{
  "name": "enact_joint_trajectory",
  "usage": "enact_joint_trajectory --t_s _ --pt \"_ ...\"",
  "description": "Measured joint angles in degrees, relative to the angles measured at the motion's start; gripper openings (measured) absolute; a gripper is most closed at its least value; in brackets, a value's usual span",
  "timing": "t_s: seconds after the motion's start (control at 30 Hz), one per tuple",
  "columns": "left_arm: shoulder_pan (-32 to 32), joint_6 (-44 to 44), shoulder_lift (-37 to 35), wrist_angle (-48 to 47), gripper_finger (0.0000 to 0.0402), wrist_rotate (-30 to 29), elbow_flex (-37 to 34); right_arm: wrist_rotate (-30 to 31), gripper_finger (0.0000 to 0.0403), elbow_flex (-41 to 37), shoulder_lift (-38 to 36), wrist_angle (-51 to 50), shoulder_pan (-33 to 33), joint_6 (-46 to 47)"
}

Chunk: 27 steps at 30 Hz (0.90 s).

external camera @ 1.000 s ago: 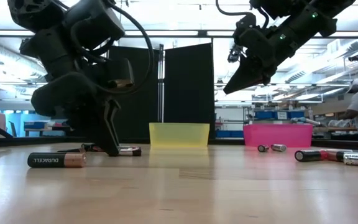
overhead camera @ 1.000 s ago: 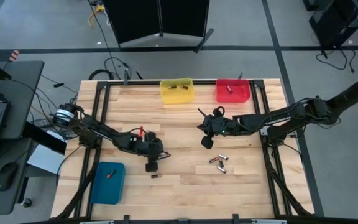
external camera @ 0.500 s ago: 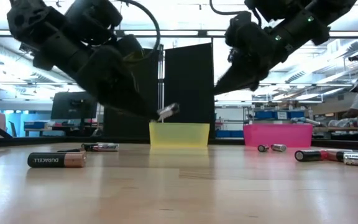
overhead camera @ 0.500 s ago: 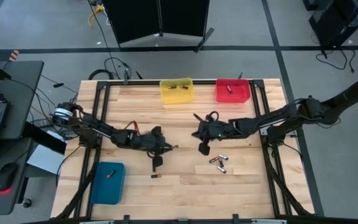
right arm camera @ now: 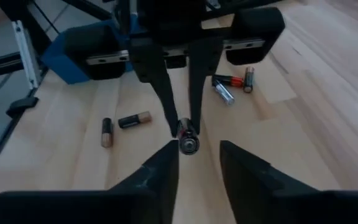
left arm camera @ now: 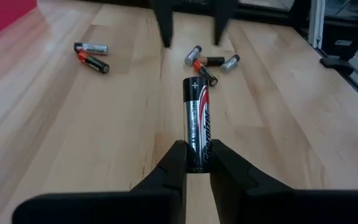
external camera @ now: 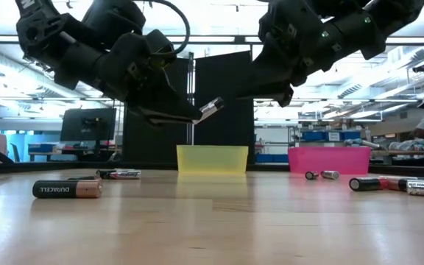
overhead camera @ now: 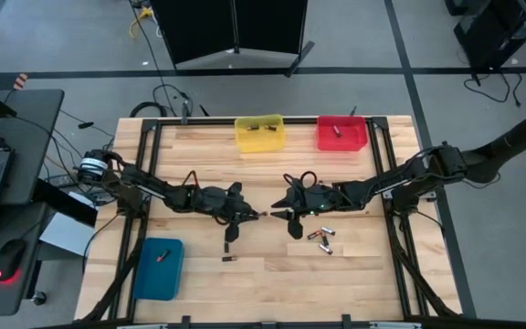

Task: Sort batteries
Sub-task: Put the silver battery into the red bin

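On the far left of the pale wooden table [overhead camera: 199,274], near its front edge, lies the blue plastic bin [overhead camera: 158,268]. A little to the right, two copper-and-black batteries lie close together on the wood.

Above the middle of the table, the left gripper [left arm camera: 195,167] is clamped on the rear end of a silver, black and red cylindrical battery [left arm camera: 196,124]. The battery is held in the air and sticks out forward, with its plus end toward the right arm.

The right gripper [right arm camera: 196,149] faces it from the right, just beside this free end. Its fingers stand apart, one on each side of the battery tip, and do not yet press on it. I judge that this is a handover between the arms.

The battery looks like a small, light and stiff metal cylinder with a smooth, glossy wrapper. I think it can slip or turn between hard fingers. The best place to take it is on the round side near the free end, with the fingers across its width, and well clear of the left fingers.

To the right, near the front, a small group of loose batteries [overhead camera: 321,239] lies on the table. At the far edge stand the yellow plastic bin [overhead camera: 259,133] and, to its right, the red plastic bin [overhead camera: 341,133], both rectangular with smooth walls.
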Motion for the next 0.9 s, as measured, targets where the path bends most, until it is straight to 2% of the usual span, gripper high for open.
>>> enact_joint_trajectory --t_s 0.17,0.6,0.73,0.9 --pt "0.0 0.0 -0.1 1.9 0.005 3.0 0.8 -2.7 0.0161 0.0 0.0 0.7 -0.1 2.8" --pt "0.3 3.0 -0.1 -2.4 0.005 3.1 6.0 -5.8 0.0159 0.0 0.0 2.7 -0.2 3.8" --pt "0.8 3.0 -0.1 -2.3 0.005 3.1 6.1 -6.2 0.0141 0.0 0.0 2.8 -0.2 3.8" --pt "1.0 2.6 -0.1 -2.2 0.005 3.9 6.1 -6.1 0.0088 0.0 0.0 2.9 -0.3 3.5"
